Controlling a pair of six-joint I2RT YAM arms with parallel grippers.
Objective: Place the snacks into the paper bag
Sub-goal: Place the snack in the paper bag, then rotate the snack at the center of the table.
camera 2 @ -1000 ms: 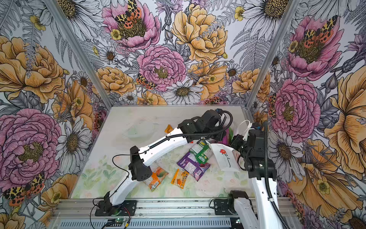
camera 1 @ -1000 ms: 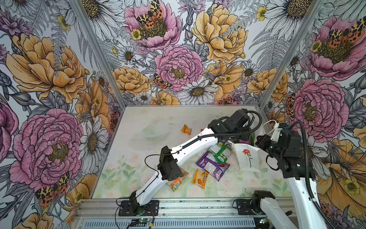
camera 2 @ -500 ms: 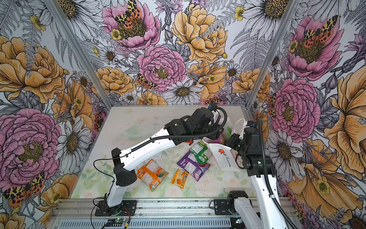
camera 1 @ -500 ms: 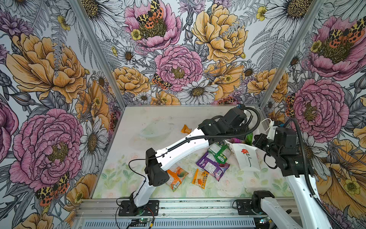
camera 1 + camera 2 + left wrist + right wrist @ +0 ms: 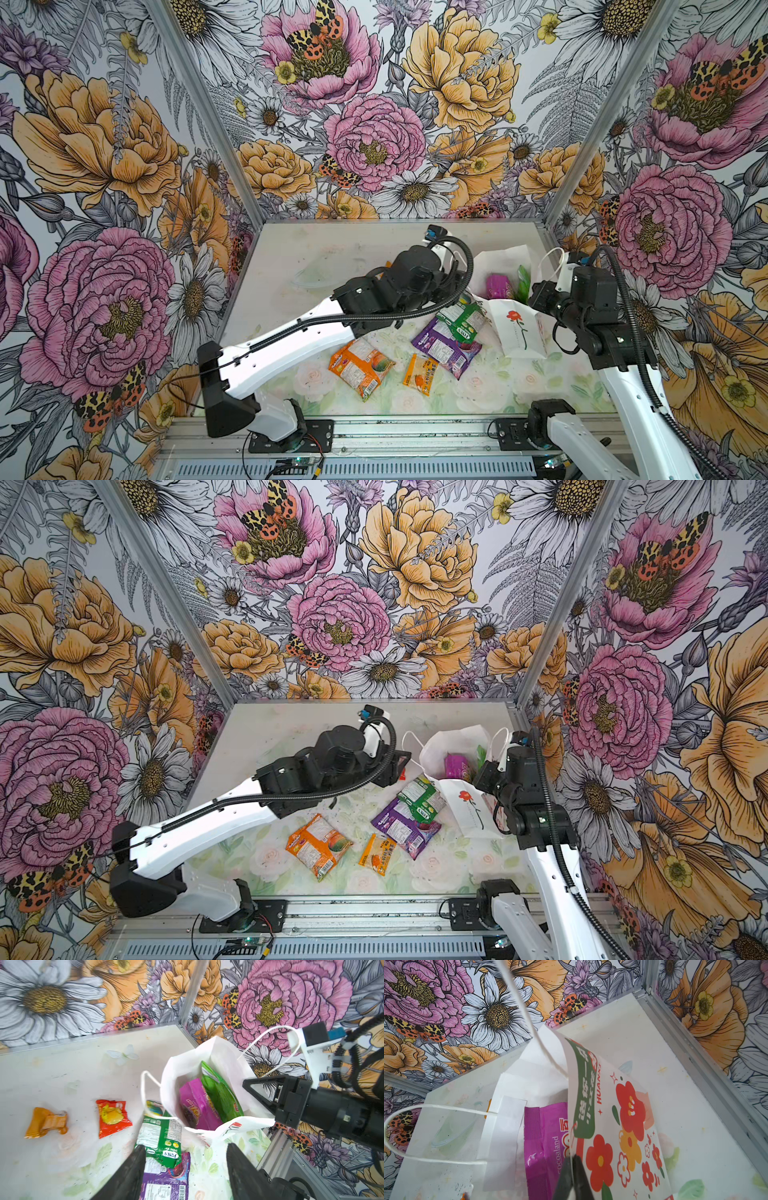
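The white paper bag [image 5: 520, 337] [image 5: 218, 1057] stands at the right with its mouth wide. A magenta pouch [image 5: 195, 1103] and the green chip bag [image 5: 220, 1095] are inside it. My right gripper [image 5: 572, 1159] [image 5: 535, 293] is shut on the bag's right rim. My left gripper [image 5: 185, 1159] [image 5: 395, 767] hangs open and empty just left of the bag. Under it lie the green-white packet [image 5: 160, 1132] and a purple pouch [image 5: 166, 1182]. Two orange packets [image 5: 361, 366] [image 5: 421, 374] lie near the front. A red sachet [image 5: 113, 1118] and an orange sachet [image 5: 46, 1123] lie farther back.
Flowered walls close in the table on three sides, and the bag stands near the right wall and its metal corner post [image 5: 190, 991]. The bag's cord handles [image 5: 268, 1043] loop up on both sides of its mouth. A metal rail [image 5: 374, 428] runs along the front edge.
My left gripper has opened and drawn back leftward from over the bag's mouth, with the arm's elbow swinging down to the left. The right gripper has kept its hold on the bag.
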